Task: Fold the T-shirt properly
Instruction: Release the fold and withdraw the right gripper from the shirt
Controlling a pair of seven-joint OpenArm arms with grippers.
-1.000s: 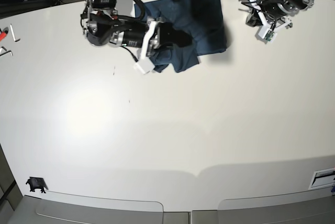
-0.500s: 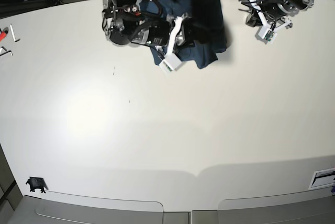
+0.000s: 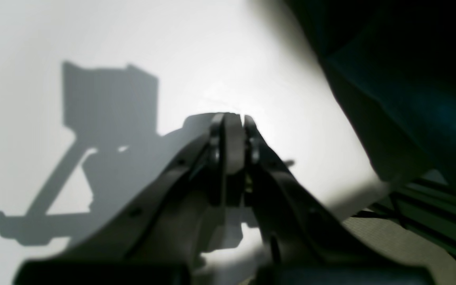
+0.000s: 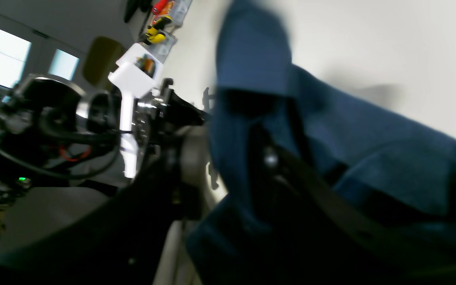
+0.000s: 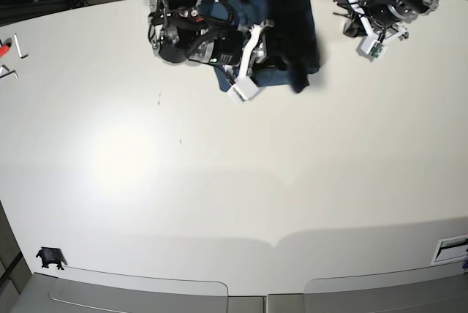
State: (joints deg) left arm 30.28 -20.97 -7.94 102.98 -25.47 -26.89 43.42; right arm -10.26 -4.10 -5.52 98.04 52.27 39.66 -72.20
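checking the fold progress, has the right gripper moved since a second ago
Yes. In the base view the right gripper has swung toward the view's right and slightly toward the table's far edge, further over the T-shirt.

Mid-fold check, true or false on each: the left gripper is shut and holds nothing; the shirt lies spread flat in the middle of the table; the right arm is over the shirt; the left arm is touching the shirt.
1. The left gripper is shut and holds nothing. True.
2. The T-shirt lies spread flat mid-table. False: it is bunched at the far edge of the table.
3. The right gripper is over the shirt. True.
4. The left arm touches the shirt. False: it hovers apart, beside it.
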